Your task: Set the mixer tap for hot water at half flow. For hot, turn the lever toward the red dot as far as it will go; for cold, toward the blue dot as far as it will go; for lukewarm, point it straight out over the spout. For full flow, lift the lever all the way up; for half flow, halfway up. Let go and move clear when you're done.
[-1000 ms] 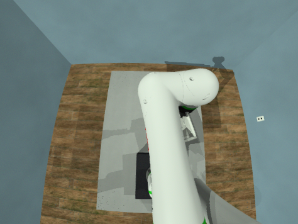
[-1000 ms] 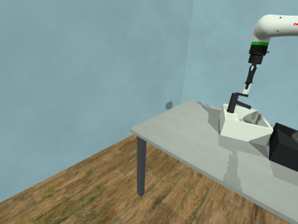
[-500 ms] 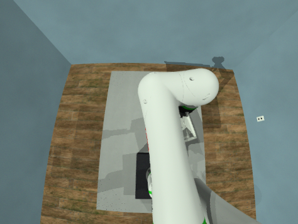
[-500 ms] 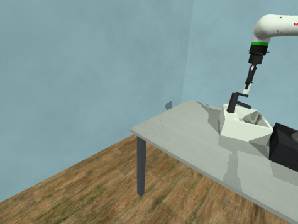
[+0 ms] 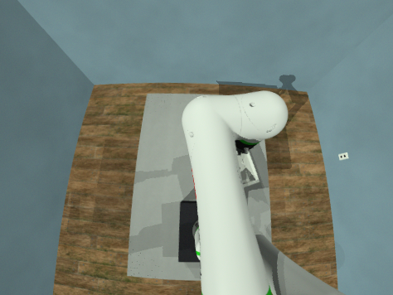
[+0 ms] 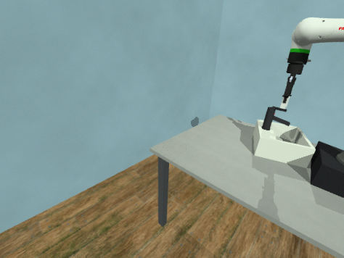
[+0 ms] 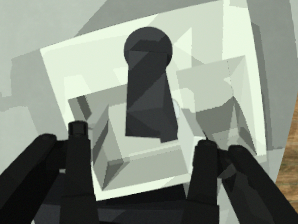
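A dark mixer tap (image 6: 270, 117) stands at the back of a white basin (image 6: 283, 146) (image 7: 67, 72) (image 5: 250, 174) on the grey table (image 6: 203, 152) (image 5: 162, 132). In the wrist view its lever (image 7: 150, 92) points straight down the picture from the round tap body, over the bowl. My gripper (image 6: 286, 102) (image 7: 143, 119) hangs upright just above the tap's top, with its fingers partly apart on either side of the lever's end and nothing between them. I cannot make out a red or a blue dot. In the top view the arm hides the tap.
A black block (image 6: 328, 167) (image 5: 187, 232) stands on the table right next to the basin. The white arm (image 5: 224, 186) reaches over it. Walls close the room behind and beside the table.
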